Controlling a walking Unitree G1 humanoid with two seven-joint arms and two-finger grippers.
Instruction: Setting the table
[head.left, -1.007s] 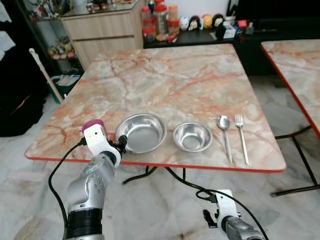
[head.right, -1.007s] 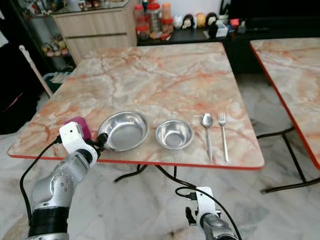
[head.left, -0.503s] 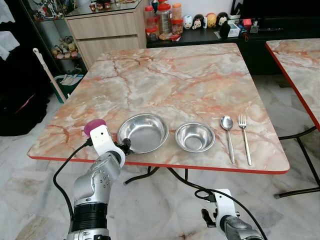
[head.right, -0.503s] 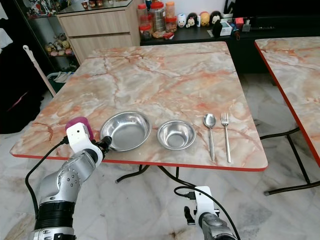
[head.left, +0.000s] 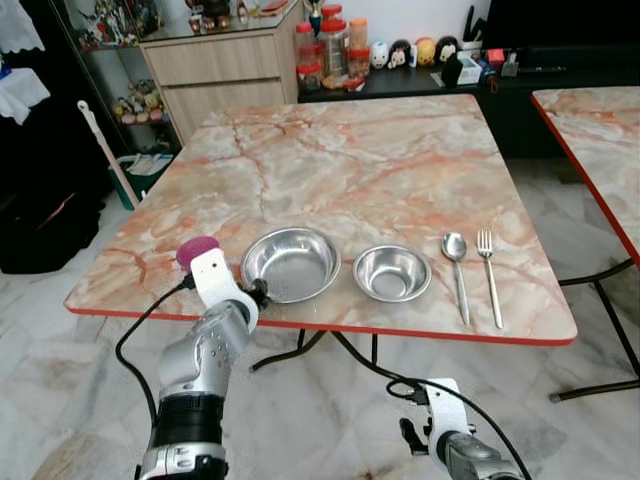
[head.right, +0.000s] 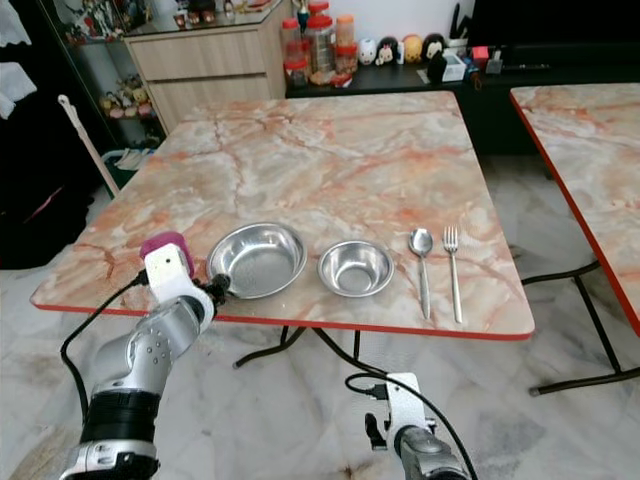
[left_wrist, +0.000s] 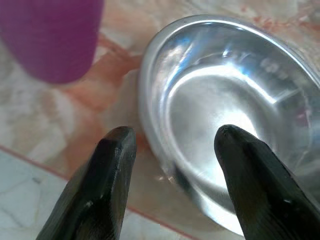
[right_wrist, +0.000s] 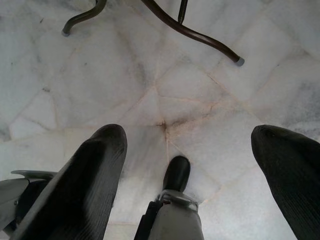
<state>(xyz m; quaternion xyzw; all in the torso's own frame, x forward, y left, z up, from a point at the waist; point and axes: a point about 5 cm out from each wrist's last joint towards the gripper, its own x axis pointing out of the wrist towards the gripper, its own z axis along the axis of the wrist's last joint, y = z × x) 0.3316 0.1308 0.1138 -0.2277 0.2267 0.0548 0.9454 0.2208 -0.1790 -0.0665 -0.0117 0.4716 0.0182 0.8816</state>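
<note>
My left gripper (left_wrist: 167, 172) hangs open at the near edge of the marble-patterned worktop (head.left: 380, 160), fingers straddling the rim of the large shiny steel bowl (head.left: 290, 264); my right gripper (right_wrist: 190, 170) idles open over the floor. Closing now could skid the slick rim sideways into the purple plastic cup (head.left: 196, 250) just beside it (they sit close) or tip the bowl off the edge. Farther along lie the small steel bowl (head.left: 392, 272), spoon (head.left: 455, 270) and fork (head.left: 489, 272).
</note>
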